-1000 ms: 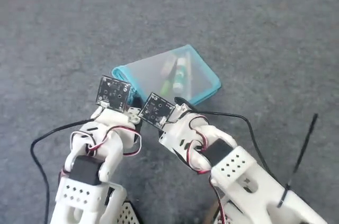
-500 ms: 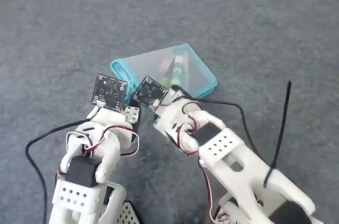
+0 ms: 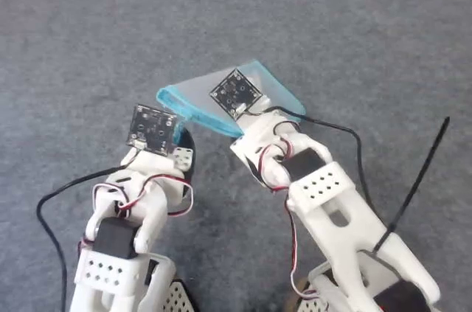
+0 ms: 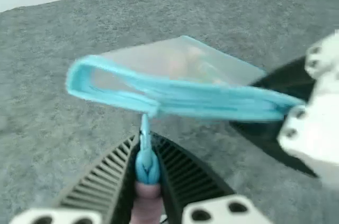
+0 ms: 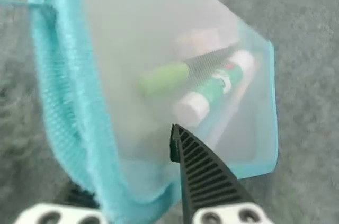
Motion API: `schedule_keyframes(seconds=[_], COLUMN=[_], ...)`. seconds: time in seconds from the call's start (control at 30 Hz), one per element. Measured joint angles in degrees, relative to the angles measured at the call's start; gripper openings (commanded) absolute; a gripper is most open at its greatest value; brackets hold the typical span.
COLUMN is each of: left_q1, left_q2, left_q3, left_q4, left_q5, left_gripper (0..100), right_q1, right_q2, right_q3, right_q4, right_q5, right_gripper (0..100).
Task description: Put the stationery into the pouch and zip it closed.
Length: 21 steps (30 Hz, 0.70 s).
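Observation:
The translucent pouch [image 3: 198,95] with teal edging has its near edge held up off the grey carpet, between the two arms. Inside it I see a green pen [image 5: 167,77] and a glue stick [image 5: 212,90]. My left gripper [image 4: 145,166] is shut on the teal zipper pull [image 4: 145,156] at the pouch's near edge [image 4: 175,99]. The zipper band looks closed from the pull toward the right arm. My right gripper [image 5: 164,150] holds the pouch's near right corner. One black finger [image 5: 200,177] lies on top of the pouch, and the other is hidden beneath it.
Grey carpet [image 3: 354,46] stretches on all sides of the pouch. A black cable [image 3: 346,135] runs from the right arm, and a thin black tie [image 3: 424,175] sticks up beside it. The right arm's white body [image 4: 312,123] stands close to the pouch's end.
The right arm swung from beside the left gripper up and over the pouch's near right corner. The pouch stayed in about the same place. The left arm has barely moved.

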<state>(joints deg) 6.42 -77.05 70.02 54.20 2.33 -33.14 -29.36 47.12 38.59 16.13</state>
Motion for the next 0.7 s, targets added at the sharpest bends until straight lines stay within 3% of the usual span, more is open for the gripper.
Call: schedule_keyframes(seconds=[0.43,0.7], left_q1=[-6.5,-11.2], left_q2=[0.0,0.1], left_q3=[3.5,3.6], left_q4=[-5.2,-5.7], left_q5=[-0.2,-0.2], left_gripper=[1,1], right_q1=[-3.1,-3.3], right_q2=[-31.1,-36.0], right_q3=[10.7,12.4], right_q4=[16.4,18.6], right_q5=[5.8,7.6], right_gripper=[0.7,0.7])
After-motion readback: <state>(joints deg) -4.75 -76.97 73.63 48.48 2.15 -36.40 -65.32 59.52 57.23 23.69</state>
